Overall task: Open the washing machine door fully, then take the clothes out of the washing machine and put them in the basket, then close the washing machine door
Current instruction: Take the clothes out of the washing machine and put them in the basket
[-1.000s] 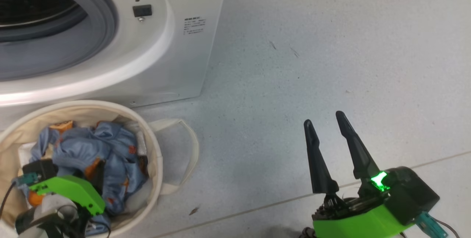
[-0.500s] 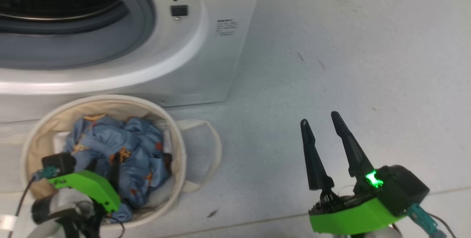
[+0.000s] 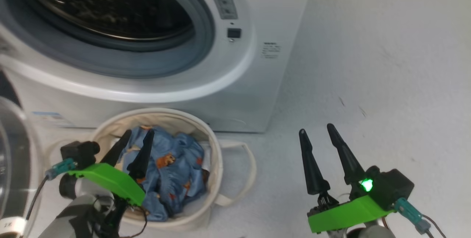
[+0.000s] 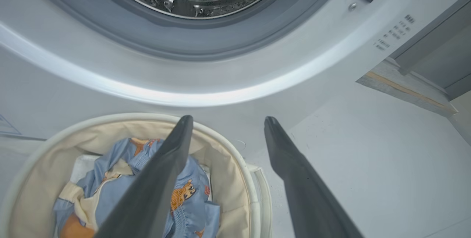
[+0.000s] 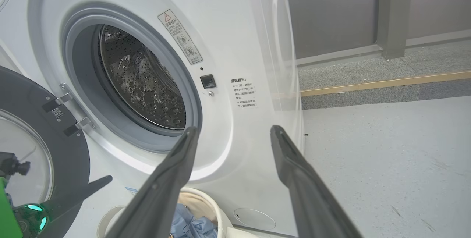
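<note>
head view: left end effector (image 3: pixel 139 132), right end effector (image 3: pixel 315 128) released; basket (image 3: pixel 219 157) w/ clothes (image 3: pixel 176 164)

Blue bear-print clothes (image 3: pixel 176 159) in basket (image 3: pixel 173 120)

My left end effector (image 3: pixel 139 132) and right end effector (image 3: pixel 315 128) match — two long tapered black fingers (image 3: pixel 312 171) on a green housing (image 3: pixel 346 216), black block (image 3: pixel 392 188) and teal plug (image 3: pixel 406 208) with cable (image 3: pixel 36 198) behind; a green light (image 3: pixel 366 185) glows on the right one.
</note>
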Available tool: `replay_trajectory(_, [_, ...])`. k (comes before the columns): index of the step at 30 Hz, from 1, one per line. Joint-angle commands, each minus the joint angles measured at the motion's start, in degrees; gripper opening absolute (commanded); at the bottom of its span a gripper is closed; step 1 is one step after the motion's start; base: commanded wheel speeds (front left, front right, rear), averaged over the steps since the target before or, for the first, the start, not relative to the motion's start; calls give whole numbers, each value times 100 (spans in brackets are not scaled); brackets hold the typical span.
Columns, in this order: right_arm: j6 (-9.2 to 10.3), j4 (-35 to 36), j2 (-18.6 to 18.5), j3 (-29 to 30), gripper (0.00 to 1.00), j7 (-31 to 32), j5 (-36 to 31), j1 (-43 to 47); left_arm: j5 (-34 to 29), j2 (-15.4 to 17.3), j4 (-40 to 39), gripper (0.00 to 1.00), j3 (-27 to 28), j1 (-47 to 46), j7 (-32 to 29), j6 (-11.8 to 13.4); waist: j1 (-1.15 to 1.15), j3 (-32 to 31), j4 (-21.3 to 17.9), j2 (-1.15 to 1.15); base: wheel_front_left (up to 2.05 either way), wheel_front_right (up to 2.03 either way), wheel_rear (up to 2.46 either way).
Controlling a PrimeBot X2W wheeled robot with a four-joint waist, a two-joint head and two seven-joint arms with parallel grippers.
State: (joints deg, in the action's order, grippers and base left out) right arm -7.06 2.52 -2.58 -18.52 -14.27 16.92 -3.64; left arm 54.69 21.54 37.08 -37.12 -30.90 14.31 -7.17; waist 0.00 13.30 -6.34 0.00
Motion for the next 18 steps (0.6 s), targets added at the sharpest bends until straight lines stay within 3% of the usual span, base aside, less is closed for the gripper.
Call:
replay_trajectory(1, [-43, 119, -30, -118, 100, -53, 12, -187, -294, 269, -264, 100, 468, 21, 67, -17, 0, -307, 294, 0, 0, 0, 0])
replay_trajectory(6, [-43, -102, -30, -173, 100, -56, -9, -171, -972, 94, -984, 100, 1155, 623, 68, -14, 0, -680, 457, 0, 0, 0, 0])
replay_trajectory(13, [-43, -180, -30, -213, 100, -32, -30, -52, -1606, 167, -2101, 100, 1404, 1228, 68, -25, 0, -1020, 589, 0, 0, 0, 0])
replay_trajectory(18, [-43, -121, -30, -203, 100, 28, -64, -9, -1818, 156, -2429, 100, 1599, 1516, 68, -2, 0, -1087, 624, 0, 0, 0, 0])
